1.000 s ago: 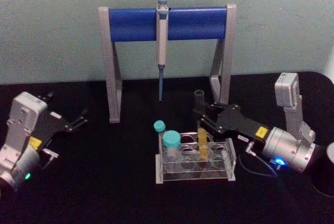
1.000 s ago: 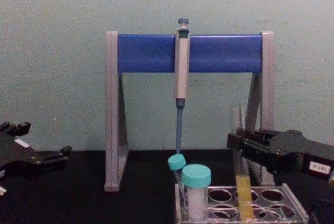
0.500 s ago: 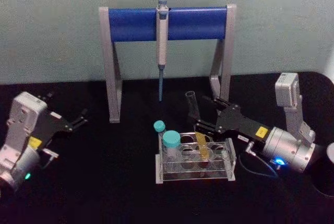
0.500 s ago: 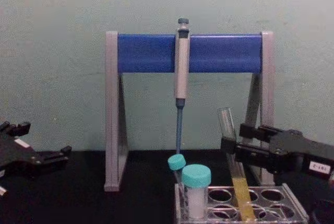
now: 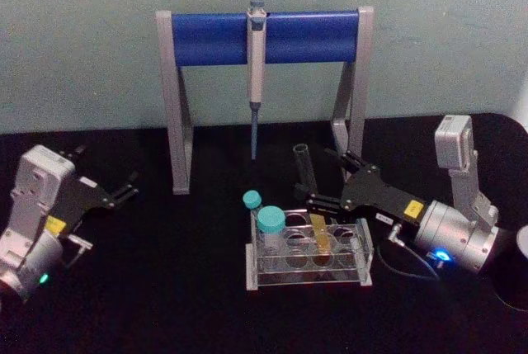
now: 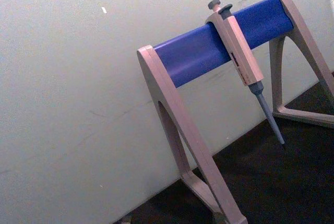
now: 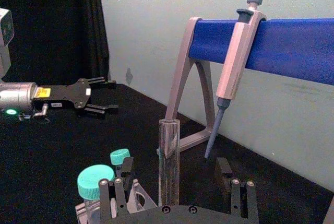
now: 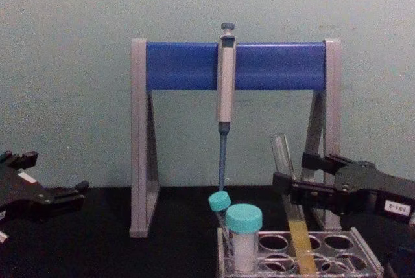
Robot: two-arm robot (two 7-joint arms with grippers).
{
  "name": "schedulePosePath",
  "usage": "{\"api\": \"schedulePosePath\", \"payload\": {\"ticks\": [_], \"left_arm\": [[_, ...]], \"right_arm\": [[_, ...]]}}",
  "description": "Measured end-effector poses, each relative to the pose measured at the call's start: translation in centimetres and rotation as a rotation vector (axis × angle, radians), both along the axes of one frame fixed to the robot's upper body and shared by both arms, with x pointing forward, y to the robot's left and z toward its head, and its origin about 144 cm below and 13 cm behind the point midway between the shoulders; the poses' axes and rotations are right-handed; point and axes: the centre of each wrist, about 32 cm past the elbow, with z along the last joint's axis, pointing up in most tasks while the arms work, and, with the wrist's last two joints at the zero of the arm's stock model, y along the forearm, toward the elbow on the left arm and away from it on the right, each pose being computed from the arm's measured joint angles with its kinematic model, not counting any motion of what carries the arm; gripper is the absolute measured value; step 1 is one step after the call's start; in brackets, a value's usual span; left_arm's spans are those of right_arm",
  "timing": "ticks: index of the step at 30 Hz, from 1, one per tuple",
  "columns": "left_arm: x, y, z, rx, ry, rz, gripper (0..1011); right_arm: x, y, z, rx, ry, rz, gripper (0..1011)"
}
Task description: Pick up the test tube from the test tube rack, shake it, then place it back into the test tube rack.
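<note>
**One test tube (image 5: 306, 171) released into test tube rack (image 5: 305, 276)**

Upright a second ago, it is now left leaning, right gripper (image 5: 320, 177) jaws spread around it. Left gripper (image 5: 130, 187) is parked, jaws apart. Placement is judged done.

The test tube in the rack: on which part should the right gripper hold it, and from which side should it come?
Hold the test tube on the bare glass above the rack and the yellow liquid, coming level from the robot's right: teal-capped tubes stand on its left, and its mouth leans that way. The open right gripper straddles it there.
</note>
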Motion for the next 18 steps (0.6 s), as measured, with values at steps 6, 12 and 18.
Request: {"api": "schedulePosePath", "payload": {"ticks": [6, 12, 18], "left_arm": [[0.00, 0.00, 0.00, 0.000, 0.000, 0.000, 1001], [0.00, 0.00, 0.00, 0.000, 0.000, 0.000, 1001], [0.00, 0.00, 0.00, 0.000, 0.000, 0.000, 1001]], "right_arm": [[0.00, 0.00, 0.00, 0.000, 0.000, 0.000, 1000], [-0.02, 0.05, 0.12, -0.003, -0.007, -0.003, 1000], [-0.23, 0.02, 0.83, 0.010, -0.050, -0.004, 1000]]}}
